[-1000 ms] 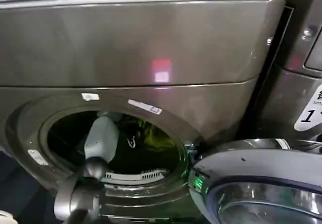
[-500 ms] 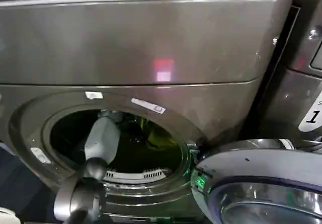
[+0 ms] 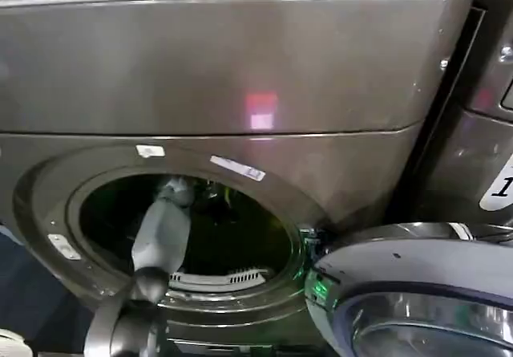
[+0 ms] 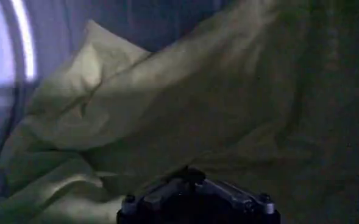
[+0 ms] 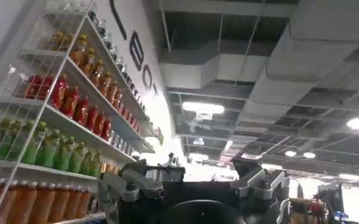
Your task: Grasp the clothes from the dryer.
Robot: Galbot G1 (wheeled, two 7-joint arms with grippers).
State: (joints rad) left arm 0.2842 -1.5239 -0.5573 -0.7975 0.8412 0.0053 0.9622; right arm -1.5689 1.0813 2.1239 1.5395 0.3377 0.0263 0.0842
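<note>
From my head, I see the dryer [image 3: 240, 76] in front of me with its glass door [image 3: 417, 301] swung open to my right. My left arm [image 3: 160, 229] runs from the bottom of the view up through the round drum mouth [image 3: 188, 229] and into the dark interior, its far end lost near the upper part of the opening. The drum is too dim from here for me to pick out the garment.

From my left wrist, the clothes [image 4: 185, 103] lie right ahead: a soft yellow-green fabric, crumpled into broad folds and heaped against the drum wall. My left gripper [image 4: 197, 198] sits at the cloth, its dark housing low in the picture; it is closed, and may have a thin fold pinched.

From my right wrist, my right gripper [image 5: 194, 182] points up toward a ceiling and shelves of bottles [image 5: 63, 109], well away from the work, its fingers spread and holding nothing.

I judge I am past the reach, at the grasp. Next I would keep my fingers shut on the cloth and draw back through the mouth.
</note>
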